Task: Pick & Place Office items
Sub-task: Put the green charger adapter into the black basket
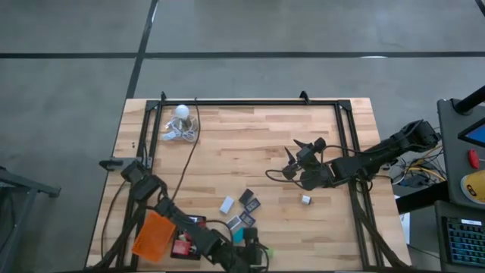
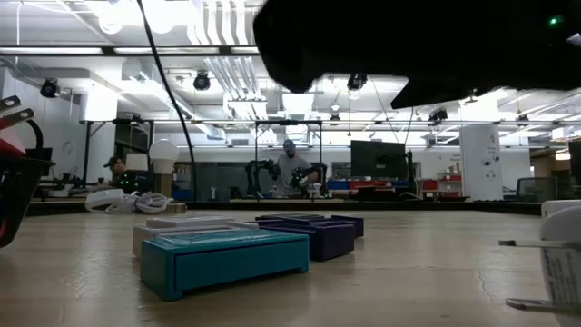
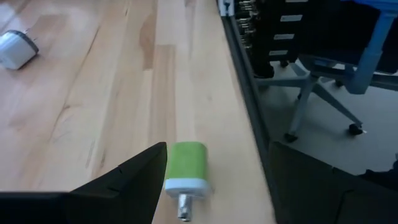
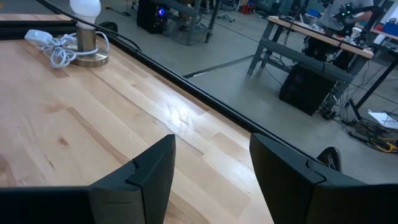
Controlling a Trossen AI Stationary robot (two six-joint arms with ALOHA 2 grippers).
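A small green plug piece [image 3: 186, 165] lies on the wood near the table's front edge, its metal prong toward the camera. My left gripper [image 3: 217, 149] is open over it; in the high view this gripper [image 1: 260, 255] is at the front middle. Several office items lie in a cluster: a white one [image 1: 226, 205], dark ones [image 1: 247, 199] and a teal one [image 2: 227, 259]. Another white piece [image 1: 306, 199] lies alone on the wood. My right gripper [image 4: 211, 140] hovers open and empty at the right [image 1: 294, 158]. My left gripper comes slanting down over the green piece. One finger's inner edge lines up with the piece's side [image 3: 169, 163] in the view, and I cannot tell whether they touch. The piece lies flat on the table.
An orange tray [image 1: 154, 233] and a black tray [image 1: 198, 221] with red pieces sit at the front left under my left arm. A white bulb lamp [image 1: 182, 114] with a coiled cord stands at the far left. A black frame rail [image 3: 245, 93] runs along the table edge.
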